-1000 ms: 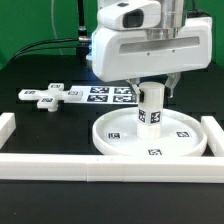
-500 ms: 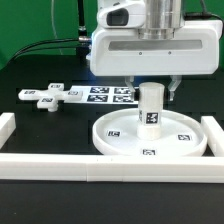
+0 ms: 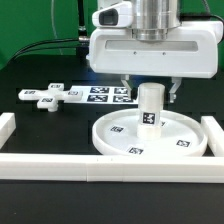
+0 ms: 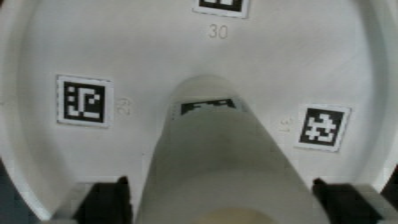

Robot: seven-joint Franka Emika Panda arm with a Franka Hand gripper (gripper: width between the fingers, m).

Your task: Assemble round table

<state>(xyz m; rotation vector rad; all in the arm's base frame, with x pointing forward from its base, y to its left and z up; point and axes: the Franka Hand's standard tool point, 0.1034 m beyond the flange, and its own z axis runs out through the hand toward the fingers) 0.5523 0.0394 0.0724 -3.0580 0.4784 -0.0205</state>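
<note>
The large round rimmed disc (image 3: 115, 138) lies on the black table. The short thick post (image 3: 149, 105) stands upright at its centre, with a tag on its side. My gripper (image 3: 150, 90) hangs straight over the post, its dark fingers (image 3: 125, 88) on either side of the post's top with a gap on each side; it is open. In the wrist view the post (image 4: 222, 150) rises between the two fingers (image 4: 111, 200) over the disc (image 4: 160, 50). The small cross-shaped piece (image 3: 45, 97) lies apart on the exterior view's left.
The marker board (image 3: 100, 93) lies behind the disc, next to the cross piece. White border rails run along the front (image 3: 100, 165), the left (image 3: 8, 125) and the right (image 3: 212, 130). Black cables run at the back left.
My gripper has turned from tilted to square-on over the post. The tags on the disc have shifted round, so the disc has rotated a little.
</note>
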